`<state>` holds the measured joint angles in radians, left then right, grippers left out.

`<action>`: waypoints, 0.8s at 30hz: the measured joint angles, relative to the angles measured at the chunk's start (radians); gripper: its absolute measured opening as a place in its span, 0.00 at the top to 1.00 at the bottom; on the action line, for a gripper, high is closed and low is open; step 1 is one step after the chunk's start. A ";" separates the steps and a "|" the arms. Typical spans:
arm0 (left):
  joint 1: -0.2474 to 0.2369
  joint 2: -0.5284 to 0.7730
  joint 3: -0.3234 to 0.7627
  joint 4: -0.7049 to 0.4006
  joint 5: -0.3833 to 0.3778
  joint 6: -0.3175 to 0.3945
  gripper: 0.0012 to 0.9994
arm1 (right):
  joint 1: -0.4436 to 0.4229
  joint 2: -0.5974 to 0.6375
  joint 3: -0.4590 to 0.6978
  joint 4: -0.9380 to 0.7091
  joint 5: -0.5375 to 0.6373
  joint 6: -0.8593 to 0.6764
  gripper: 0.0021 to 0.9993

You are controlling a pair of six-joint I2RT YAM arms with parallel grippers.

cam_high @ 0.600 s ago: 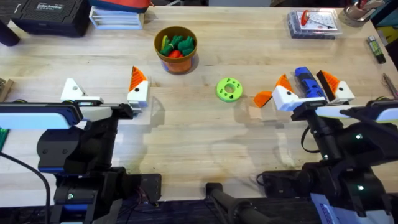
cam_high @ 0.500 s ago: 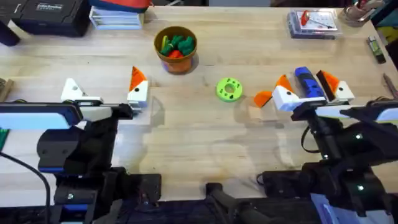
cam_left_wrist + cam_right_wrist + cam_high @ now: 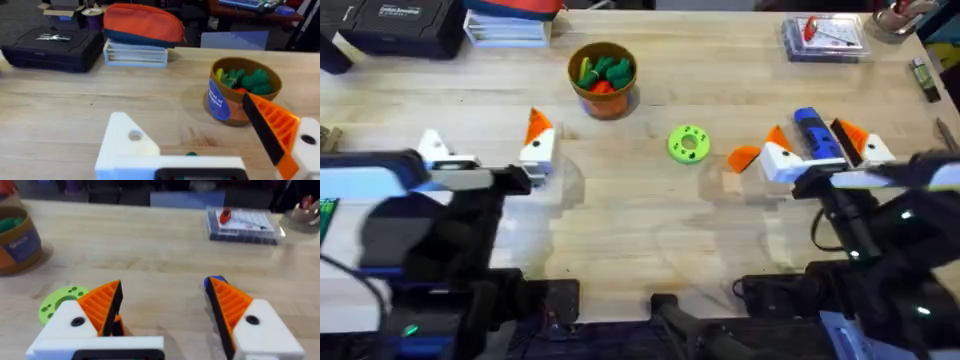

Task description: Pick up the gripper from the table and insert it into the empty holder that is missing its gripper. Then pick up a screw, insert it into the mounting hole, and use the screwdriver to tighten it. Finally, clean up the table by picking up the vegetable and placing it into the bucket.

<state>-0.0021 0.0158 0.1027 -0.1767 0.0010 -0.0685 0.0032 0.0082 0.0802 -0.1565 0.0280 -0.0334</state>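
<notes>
The job stood at its first step. The orange gripper point(image 3: 744, 157) lay loose on the tabletop right of centre in the overhead frame, between the green disc point(image 3: 688, 143) and the right claw point(image 3: 820, 148), just beside that claw's near finger. It was not yet picked up.

The empty holder point(image 3: 435, 148) was the bare white finger on the outer side of the left claw point(image 3: 485, 145), at the left of the frame. The left wrist view showed its mounting hole open and nothing fitted on it, while the finger opposite it carried an orange ribbed pad. The left claw was spread wide with nothing between its fingers.

The right claw was also spread wide, both of its fingers padded. The blue screwdriver point(image 3: 817, 135) lay in the gap between them, and I could not tell whether either finger touched it. It did not look gripped, since the gap was wider than the tool.

The bucket point(image 3: 572, 70) stood at upper centre with green and red toy pieces already inside. I could not tell which of them was the vegetable.

The next move, as I judge it, falls to the right arm. It would shift toward frame centre, drop over the wedge and pinch it by its flat sides. The hard part comes after, in lining the wedge up squarely with the bare holder so that it seats.
</notes>
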 joint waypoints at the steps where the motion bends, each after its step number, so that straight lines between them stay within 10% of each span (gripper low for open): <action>1: 0.000 0.016 0.045 -0.046 -0.005 -0.004 0.01 | 0.000 0.015 0.039 -0.064 0.000 0.002 0.01; 12: 0.000 0.549 0.653 -0.619 -0.030 0.062 0.01 | 0.000 0.409 0.646 -0.582 -0.017 0.003 0.01; 24: 0.000 0.906 0.704 -0.674 -0.024 0.115 0.01 | 0.000 0.576 0.829 -0.780 -0.015 0.003 0.01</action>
<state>-0.0021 0.9219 0.8062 -0.8503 -0.0231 0.0463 0.0032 0.5840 0.9092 -0.9367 0.0129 -0.0307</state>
